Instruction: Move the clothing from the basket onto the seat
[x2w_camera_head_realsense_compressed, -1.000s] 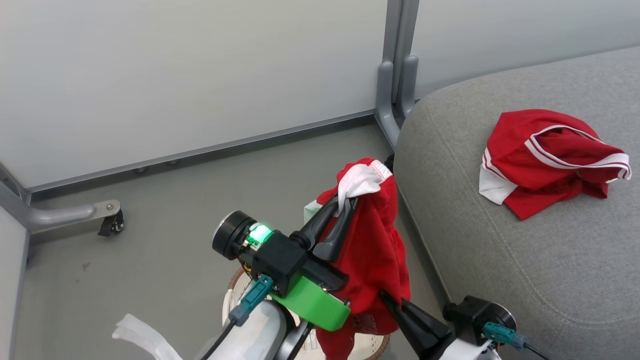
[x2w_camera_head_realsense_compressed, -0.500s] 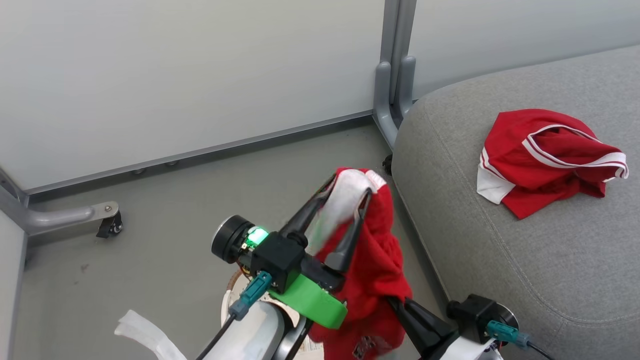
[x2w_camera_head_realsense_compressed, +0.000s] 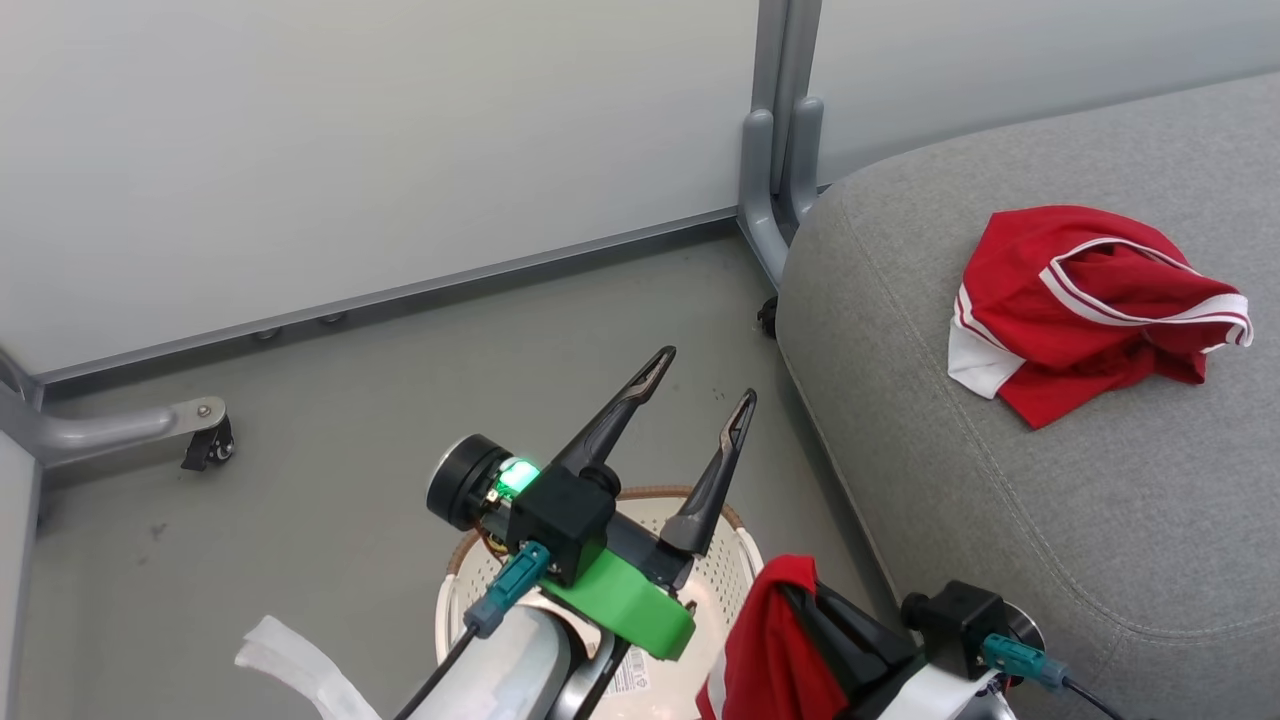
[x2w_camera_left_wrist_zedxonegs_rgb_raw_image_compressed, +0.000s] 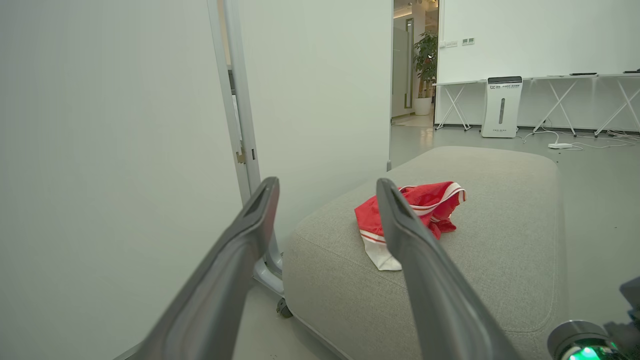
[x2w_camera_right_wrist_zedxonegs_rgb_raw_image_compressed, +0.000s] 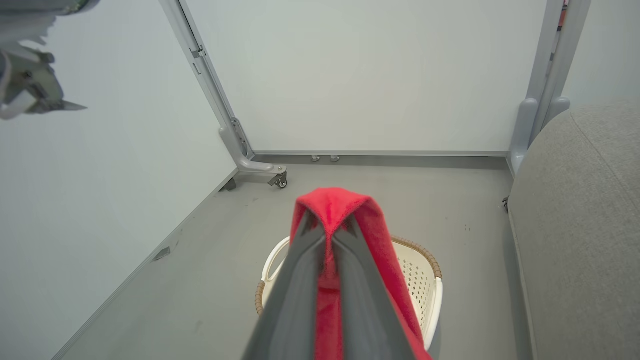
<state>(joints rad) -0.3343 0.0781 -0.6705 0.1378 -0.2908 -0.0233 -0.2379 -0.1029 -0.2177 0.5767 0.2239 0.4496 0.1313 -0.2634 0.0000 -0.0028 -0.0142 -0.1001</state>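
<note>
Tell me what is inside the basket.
Bare perforated floor and wall of the basket show, no clothing on them. The left arm and the hanging red garment cover the rest.

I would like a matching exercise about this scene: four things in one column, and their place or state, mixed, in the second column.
Things:
1. left gripper
2. right gripper
3. basket
4. striped garment

Place or state:
a. lies on the seat
b. shut on the hanging red garment
c. stands on the floor
d. open, holding nothing

Pairs: 1-d, 2-b, 3-c, 4-a

two garments (x2w_camera_head_realsense_compressed: 1050, 310) (x2w_camera_head_realsense_compressed: 765, 655), one basket (x2w_camera_head_realsense_compressed: 738, 562), one seat (x2w_camera_head_realsense_compressed: 1000, 520)
</note>
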